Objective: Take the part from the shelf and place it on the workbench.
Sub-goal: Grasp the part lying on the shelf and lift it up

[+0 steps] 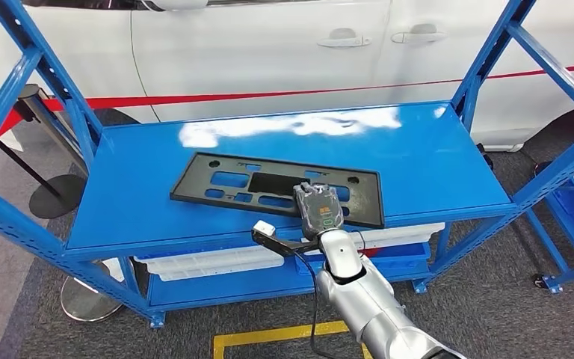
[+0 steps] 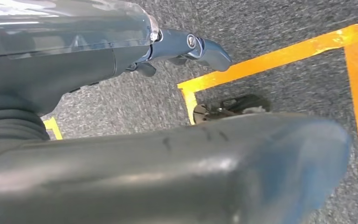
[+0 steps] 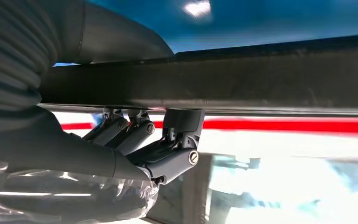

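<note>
While the flat black plastic panel with rectangular cutouts lies on the blue metal shelf's top deck, long axis running along its front edge, right end slightly overhanging, the right hand pinches that front rim, fingers on top, thumb underneath.
</note>
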Tool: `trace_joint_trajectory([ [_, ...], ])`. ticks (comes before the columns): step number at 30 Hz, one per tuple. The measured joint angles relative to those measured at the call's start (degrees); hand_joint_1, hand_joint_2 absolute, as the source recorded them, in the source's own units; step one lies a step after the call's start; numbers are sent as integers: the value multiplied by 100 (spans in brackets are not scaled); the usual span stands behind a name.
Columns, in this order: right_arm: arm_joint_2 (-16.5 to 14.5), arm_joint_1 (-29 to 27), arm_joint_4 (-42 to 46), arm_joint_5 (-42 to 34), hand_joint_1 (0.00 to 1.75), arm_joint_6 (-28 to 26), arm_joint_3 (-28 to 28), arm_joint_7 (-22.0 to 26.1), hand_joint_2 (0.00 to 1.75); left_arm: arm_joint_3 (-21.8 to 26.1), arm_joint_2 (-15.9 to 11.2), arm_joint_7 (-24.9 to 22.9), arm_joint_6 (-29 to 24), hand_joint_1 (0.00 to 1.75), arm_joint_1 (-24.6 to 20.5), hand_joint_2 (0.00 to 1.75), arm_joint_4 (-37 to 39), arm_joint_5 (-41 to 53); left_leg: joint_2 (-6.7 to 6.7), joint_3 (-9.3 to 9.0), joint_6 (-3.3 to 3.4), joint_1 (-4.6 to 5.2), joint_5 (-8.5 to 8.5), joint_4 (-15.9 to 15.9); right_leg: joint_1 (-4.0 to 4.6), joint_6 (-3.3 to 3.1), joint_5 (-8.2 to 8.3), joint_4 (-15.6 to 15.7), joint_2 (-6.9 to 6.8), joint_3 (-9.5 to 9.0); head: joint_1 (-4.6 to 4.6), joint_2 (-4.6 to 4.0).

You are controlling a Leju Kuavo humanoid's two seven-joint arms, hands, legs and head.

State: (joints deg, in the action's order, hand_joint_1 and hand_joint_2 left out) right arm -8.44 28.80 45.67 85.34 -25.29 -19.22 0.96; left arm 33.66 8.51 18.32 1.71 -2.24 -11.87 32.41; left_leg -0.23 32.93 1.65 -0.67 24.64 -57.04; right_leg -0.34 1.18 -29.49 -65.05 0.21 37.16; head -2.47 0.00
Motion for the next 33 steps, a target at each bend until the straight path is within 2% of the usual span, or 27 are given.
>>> trace_joint_trajectory([
  [1,-25,-87,257,-267,175,53,83,227,175,4,6,0,-15,0,-2,0,0,-2,0,7,11,1,0,-2,-9,18,-194,-407,-1,196,0,0],
  [2,-55,-175,543,-599,175,118,159,450,175,13,11,0,-34,0,-2,0,0,-4,-2,10,11,2,3,-6,-19,34,-320,-760,-2,372,0,0],
  [3,-87,-264,854,-982,175,192,225,645,175,27,15,1,-59,0,0,0,0,-6,-5,11,10,2,9,-10,-30,46,-343,-952,-4,478,0,0],
  [4,-117,-340,1216,-1397,175,278,290,807,175,45,19,1,-83,0,2,0,0,-8,-11,10,6,1,18,-20,-43,53,-249,-919,-7,476,0,0],
  [5,-144,-391,1606,-1818,175,354,344,929,175,63,27,2,-112,0,4,0,0,-9,-16,5,-4,0,33,-34,-56,53,-60,-659,-11,362,0,0],
  [7,-176,-426,2442,-2654,175,471,430,1089,175,101,45,4,-182,0,5,0,0,-10,-27,10,-47,11,82,-93,-59,37,318,131,-21,0,0,0],
  [8,-182,-419,2844,-3019,175,510,460,1131,175,120,52,4,-216,0,4,0,0,-10,-31,19,-75,20,103,-121,-54,20,412,413,-21,-129,0,0],
  [9,-180,-413,3204,-3321,175,535,489,1156,175,140,57,5,-249,0,2,0,0,-11,-33,28,-104,31,119,-140,-44,-1,433,558,-17,-191,-1,0],
  [12,-131,-407,4053,-3910,175,542,602,1222,175,204,66,8,-310,0,3,0,0,-11,-26,22,-194,21,150,-141,-35,-98,419,607,1,-204,-2,0],
  [14,-62,-398,4464,-4252,175,517,666,1292,175,237,69,11,-320,0,3,0,0,-11,-12,107,-250,7,313,-364,-56,-162,435,649,1,-231,-3,0],
  [15,-14,-400,4632,-4423,175,509,696,1324,175,249,69,14,-318,0,2,0,0,-11,-6,224,-268,-2,468,-628,-61,-184,438,660,-4,-241,-3,0],
  [17,126,-435,4938,-4795,175,506,774,1409,175,275,69,31,-313,0,2,0,0,-11,-3,587,-292,-7,817,-1399,-51,-208,430,659,-13,-244,-3,0],
  [18,210,-478,5073,-5021,175,516,824,1470,175,289,69,51,-320,0,10,0,0,-12,-3,729,-295,-7,899,-1689,-45,-212,427,656,-16,-246,-2,0],
  [19,290,-543,5199,-5289,175,538,876,1546,175,304,69,78,-337,0,20,0,0,-15,-3,793,-292,-7,881,-1805,-42,-214,422,654,-15,-252,-2,0],
  [20,364,-633,5311,-5575,175,570,927,1627,175,322,69,105,-364,0,29,0,0,-20,-3,734,-280,-7,744,-1670,-40,-210,414,650,-10,-261,-2,0],
  [22,505,-853,5544,-6247,175,685,1029,1827,175,368,69,158,-445,0,31,0,0,-39,-5,365,-232,-3,342,-891,-36,-186,392,641,-1,-287,-2,0],
  [23,574,-966,5661,-6586,175,760,1083,1941,175,392,69,183,-487,0,27,0,0,-50,-8,184,-203,7,212,-514,-28,-163,381,632,2,-291,-2,0],
  [24,641,-1079,5780,-6926,175,847,1141,2065,175,416,70,206,-527,0,25,0,0,-62,-12,66,-177,18,146,-271,-21,-133,382,628,3,-292,-2,0],
  [27,787,-1466,6071,-7672,175,1193,1294,2425,175,512,74,247,-621,0,29,0,0,-120,-23,15,-104,41,112,-145,-22,-33,418,654,8,-293,-2,0],
  [28,822,-1595,6157,-7864,175,1350,1337,2539,175,545,77,262,-636,0,31,0,0,-139,-19,10,-69,35,83,-114,-31,-4,386,643,12,-291,-2,0],
  [29,847,-1710,6242,-8032,175,1508,1373,2638,175,574,80,279,-642,0,29,0,0,-156,-10,11,-29,24,51,-78,-37,23,286,552,13,-256,-1,0],
  [30,864,-1809,6319,-8165,175,1643,1399,2716,175,604,86,293,-651,0,24,0,0,-173,0,17,8,12,21,-46,-41,45,113,351,14,-178,-1,0],
  [32,878,-1987,6436,-8304,175,1817,1425,2831,175,668,98,295,-695,0,14,0,0,-215,12,58,47,14,-15,-40,-52,79,-336,-355,7,83,0,0],
  [33,881,-2070,6472,-8323,175,1870,1425,2882,175,701,104,288,-725,0,12,0,0,-240,15,85,52,16,-30,-47,-53,94,-486,-683,7,194,0,0],
])
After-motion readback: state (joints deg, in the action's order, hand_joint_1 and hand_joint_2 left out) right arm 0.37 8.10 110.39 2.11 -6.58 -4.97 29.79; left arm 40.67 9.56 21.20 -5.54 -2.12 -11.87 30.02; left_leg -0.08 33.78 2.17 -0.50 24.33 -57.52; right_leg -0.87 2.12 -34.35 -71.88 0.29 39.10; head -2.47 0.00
